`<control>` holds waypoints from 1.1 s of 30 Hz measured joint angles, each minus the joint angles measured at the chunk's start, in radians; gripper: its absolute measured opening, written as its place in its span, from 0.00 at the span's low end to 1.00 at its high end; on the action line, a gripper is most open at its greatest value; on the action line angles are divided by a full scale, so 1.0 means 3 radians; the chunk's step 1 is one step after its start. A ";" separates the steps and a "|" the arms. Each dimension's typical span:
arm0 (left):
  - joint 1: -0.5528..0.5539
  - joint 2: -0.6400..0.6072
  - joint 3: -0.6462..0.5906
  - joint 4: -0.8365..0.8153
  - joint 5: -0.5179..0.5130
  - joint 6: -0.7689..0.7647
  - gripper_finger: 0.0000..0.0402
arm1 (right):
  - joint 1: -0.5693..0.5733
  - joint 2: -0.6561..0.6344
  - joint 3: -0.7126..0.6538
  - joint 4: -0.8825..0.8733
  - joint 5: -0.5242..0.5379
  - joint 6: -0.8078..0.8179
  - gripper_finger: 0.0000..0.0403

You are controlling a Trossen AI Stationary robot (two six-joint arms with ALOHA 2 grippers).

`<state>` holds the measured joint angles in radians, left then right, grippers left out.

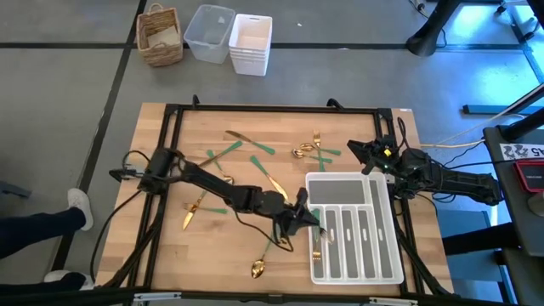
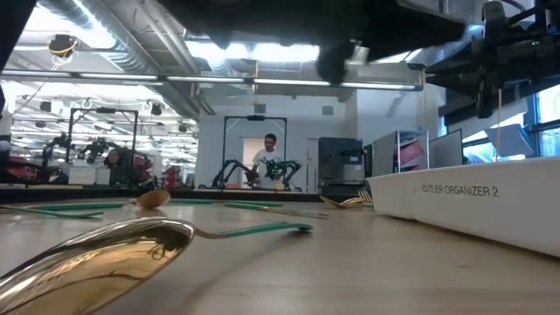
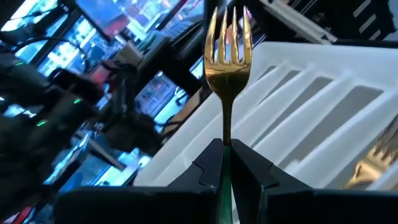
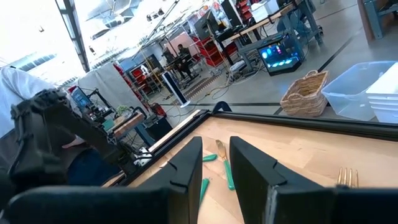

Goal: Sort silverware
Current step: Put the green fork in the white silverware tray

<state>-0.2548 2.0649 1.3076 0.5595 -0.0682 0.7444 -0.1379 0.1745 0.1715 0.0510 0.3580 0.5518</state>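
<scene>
One gold fork (image 3: pixel 228 59) with a green handle stands clenched between the left gripper's (image 1: pixel 299 223) fingers, at the left edge of the white plastic cutlery tray (image 1: pixel 357 183). Roughly ten more pieces of silverware (image 1: pixel 246 153) lie scattered on the pale wooden desk (image 1: pixel 170 255). One fork sits in the tray. The right gripper (image 1: pixel 364 153) waits beyond the tray, fingers parted, holding nothing.

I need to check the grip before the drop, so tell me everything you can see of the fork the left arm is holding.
The fork has a shiny gold head with four tines and a slim gold neck running into a green handle. It stands upright, tines pointing away from the left tool, whose two dark fingers are shut on the handle's upper end. Behind it lies the white tray; the fork is above its left edge, touching only the fingers.
</scene>
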 joint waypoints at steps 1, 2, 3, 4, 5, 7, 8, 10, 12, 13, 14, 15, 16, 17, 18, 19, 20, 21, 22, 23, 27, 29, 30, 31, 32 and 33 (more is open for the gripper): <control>-0.0005 0.0082 0.0071 0.0018 0.0035 0.0003 0.04 | 0.0000 0.0000 0.0000 0.0000 0.0000 0.0000 0.21; -0.0005 0.0166 0.0157 0.0027 0.0064 0.0015 0.04 | 0.0000 0.0000 0.0000 0.0000 0.0000 0.0000 0.21; -0.0011 0.0243 0.0233 0.0031 0.0086 0.0049 0.04 | 0.0000 0.0000 0.0000 0.0000 0.0000 0.0000 0.21; -0.0017 0.0324 0.0305 0.0031 0.0112 0.0075 0.04 | 0.0001 0.0000 0.0000 0.0000 0.0000 0.0000 0.21; -0.0021 0.0404 0.0388 0.0029 0.0137 0.0105 0.04 | 0.0000 0.0000 0.0000 0.0001 0.0000 0.0000 0.21; -0.0021 0.0532 0.0502 0.0006 0.0176 0.0189 0.04 | 0.0001 0.0000 0.0000 -0.0001 0.0000 0.0000 0.21; -0.0020 0.0587 0.0546 -0.0014 0.0199 0.0244 0.04 | 0.0000 0.0000 0.0000 0.0000 0.0000 0.0000 0.21; -0.0020 0.0655 0.0588 -0.0013 0.0227 0.0373 0.04 | 0.0001 0.0000 0.0000 0.0000 0.0000 0.0001 0.21; -0.0020 0.0706 0.0592 -0.0011 0.0283 0.0546 0.04 | 0.0001 0.0000 0.0000 0.0000 -0.0001 0.0000 0.21; -0.0020 0.0724 0.0592 -0.0066 0.0303 0.0607 0.04 | 0.0001 0.0000 0.0000 -0.0001 -0.0005 0.0000 0.21; -0.0020 0.0736 0.0592 -0.0133 0.0311 0.0644 0.04 | 0.0001 0.0000 0.0000 -0.0001 -0.0006 0.0001 0.21; -0.0020 0.0746 0.0592 -0.0210 0.0316 0.0686 0.04 | 0.0000 0.0000 0.0000 -0.0001 -0.0005 0.0001 0.21; -0.0020 0.0747 0.0592 -0.0313 0.0316 0.0711 0.04 | 0.0000 0.0000 0.0000 -0.0001 -0.0006 0.0001 0.21; -0.0021 0.0747 0.0592 -0.0413 0.0322 0.0748 0.04 | 0.0001 0.0000 0.0000 -0.0001 -0.0006 0.0001 0.21; -0.0021 0.0747 0.0592 -0.0501 0.0337 0.0781 0.04 | 0.0000 0.0000 0.0000 -0.0001 -0.0006 0.0001 0.21; -0.0020 0.0747 0.0592 -0.0565 0.0346 0.0799 0.04 | 0.0000 0.0000 0.0000 -0.0001 -0.0007 0.0001 0.21; -0.0019 0.0747 0.0592 -0.0612 0.0351 0.0798 0.04 | 0.0001 0.0000 0.0000 -0.0002 -0.0008 0.0001 0.21; -0.0019 0.0747 0.0592 -0.0645 0.0351 0.0777 0.04 | 0.0000 0.0000 0.0000 -0.0003 -0.0008 0.0001 0.21; -0.0019 0.0747 0.0592 -0.0663 0.0351 0.0743 0.04 | 0.0001 0.0000 0.0000 -0.0003 -0.0008 0.0001 0.21; -0.0019 0.0747 0.0591 -0.0685 0.0351 0.0698 0.04 | 0.0001 0.0000 0.0000 -0.0003 -0.0008 0.0001 0.21; -0.0019 0.0747 0.0591 -0.0696 0.0351 0.0576 0.04 | 0.0000 0.0000 0.0000 -0.0003 -0.0009 0.0001 0.21; -0.0018 0.0747 0.0592 -0.0697 0.0351 0.0500 0.04 | 0.0001 0.0000 0.0000 -0.0004 -0.0009 0.0001 0.21; -0.0018 0.0747 0.0592 -0.0699 0.0350 0.0472 0.04 | 0.0001 0.0000 0.0000 -0.0003 -0.0009 0.0001 0.21; -0.0019 0.0747 0.0591 -0.0701 0.0350 0.0443 0.04 | 0.0001 0.0000 0.0000 -0.0003 -0.0009 0.0001 0.21; -0.0019 0.0747 0.0592 -0.0701 0.0349 0.0435 0.04 | 0.0001 0.0000 0.0000 -0.0003 -0.0009 0.0001 0.21; -0.0019 0.0747 0.0592 -0.0701 0.0343 0.0434 0.04 | 0.0001 0.0000 0.0000 -0.0004 -0.0009 0.0001 0.21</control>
<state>-0.2604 2.2890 1.4853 0.3492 0.0347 0.8745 -0.1375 0.1745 0.1715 0.0499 0.3553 0.5522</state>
